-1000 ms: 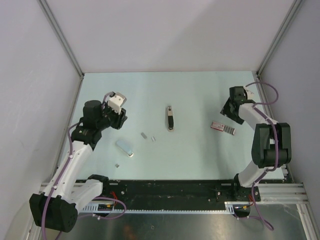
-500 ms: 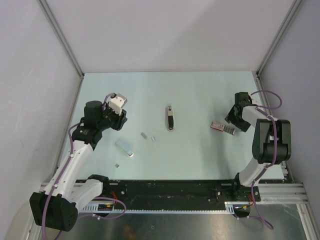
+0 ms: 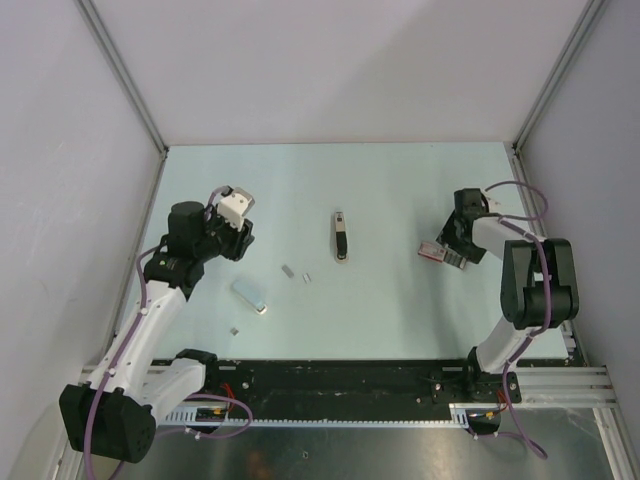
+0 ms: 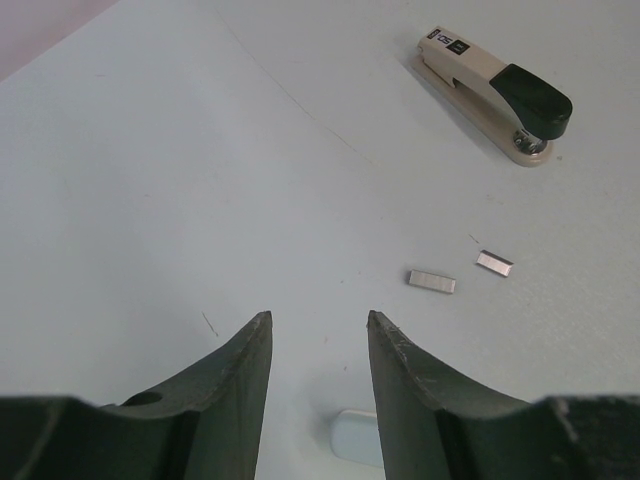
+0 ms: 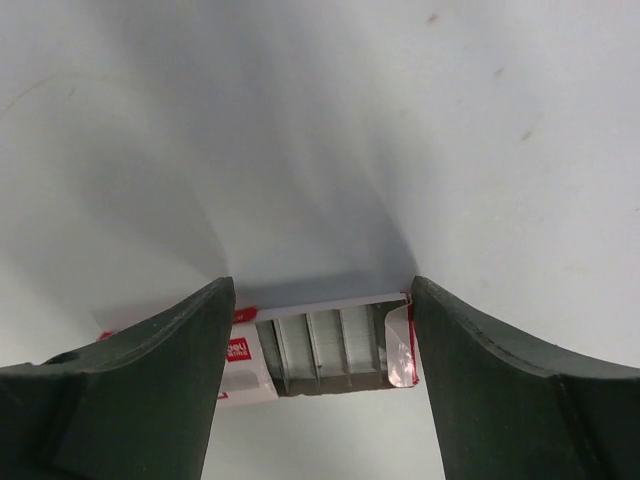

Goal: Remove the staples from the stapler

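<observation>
The slim stapler (image 3: 341, 236) lies closed in the middle of the table, lengthwise away from me; in the left wrist view it (image 4: 495, 92) is beige with a black head, at the upper right. My left gripper (image 3: 237, 238) is open and empty, well to the left of the stapler, its fingertips (image 4: 318, 318) above bare table. My right gripper (image 3: 453, 244) is open at the right, its jaws standing either side of an opened red-and-white staple box (image 5: 320, 350), which shows rows of staples.
Two short staple strips (image 3: 288, 270) (image 3: 307, 277) lie left of the stapler, also in the left wrist view (image 4: 431, 282) (image 4: 494, 263). A pale blue-white block (image 3: 250, 293) lies nearer the left arm. A tiny metal piece (image 3: 234, 329) lies near the front edge.
My right gripper has lowered a short way onto the staple box, which has shifted slightly. The left arm has hardly moved.
</observation>
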`<action>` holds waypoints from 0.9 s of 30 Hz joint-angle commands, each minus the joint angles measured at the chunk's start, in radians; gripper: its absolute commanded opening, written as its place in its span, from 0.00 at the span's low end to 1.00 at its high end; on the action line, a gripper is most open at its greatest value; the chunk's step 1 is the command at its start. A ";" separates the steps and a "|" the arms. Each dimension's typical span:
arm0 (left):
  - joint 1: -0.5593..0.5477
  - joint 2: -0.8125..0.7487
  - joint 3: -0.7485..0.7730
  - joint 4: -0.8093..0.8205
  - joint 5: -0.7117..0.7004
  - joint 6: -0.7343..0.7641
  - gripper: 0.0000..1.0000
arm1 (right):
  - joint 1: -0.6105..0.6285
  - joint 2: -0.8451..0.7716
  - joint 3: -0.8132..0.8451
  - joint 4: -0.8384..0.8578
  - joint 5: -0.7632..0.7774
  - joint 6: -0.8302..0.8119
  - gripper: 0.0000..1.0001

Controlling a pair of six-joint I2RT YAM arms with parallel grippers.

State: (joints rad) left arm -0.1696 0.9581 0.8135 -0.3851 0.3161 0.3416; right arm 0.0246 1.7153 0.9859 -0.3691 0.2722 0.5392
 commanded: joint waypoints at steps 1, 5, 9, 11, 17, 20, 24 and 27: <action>0.008 -0.004 0.015 0.003 -0.005 0.019 0.48 | 0.064 -0.005 -0.086 -0.013 -0.086 0.085 0.75; 0.008 -0.002 0.016 0.003 -0.005 0.021 0.48 | 0.100 -0.053 -0.151 0.001 -0.103 0.125 0.74; 0.008 -0.001 0.022 0.003 -0.009 0.026 0.48 | 0.150 -0.104 -0.205 0.012 -0.114 0.160 0.74; 0.008 0.000 0.027 0.004 -0.012 0.028 0.48 | 0.197 -0.119 -0.219 0.011 -0.112 0.177 0.73; 0.008 0.004 0.033 -0.003 -0.017 0.036 0.48 | 0.374 -0.151 -0.252 -0.003 -0.097 0.278 0.72; 0.008 0.005 0.025 -0.004 -0.024 0.044 0.48 | 0.462 -0.173 -0.268 -0.014 -0.092 0.335 0.72; 0.008 0.009 0.019 -0.006 -0.035 0.061 0.49 | 0.570 -0.215 -0.273 -0.059 -0.065 0.390 0.72; 0.008 0.011 0.019 -0.007 -0.035 0.064 0.49 | 0.608 -0.249 -0.279 -0.085 -0.058 0.406 0.72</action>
State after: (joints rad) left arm -0.1684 0.9665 0.8135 -0.3923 0.2893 0.3790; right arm 0.5873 1.4837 0.7502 -0.3172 0.2501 0.8520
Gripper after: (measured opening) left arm 0.484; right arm 0.723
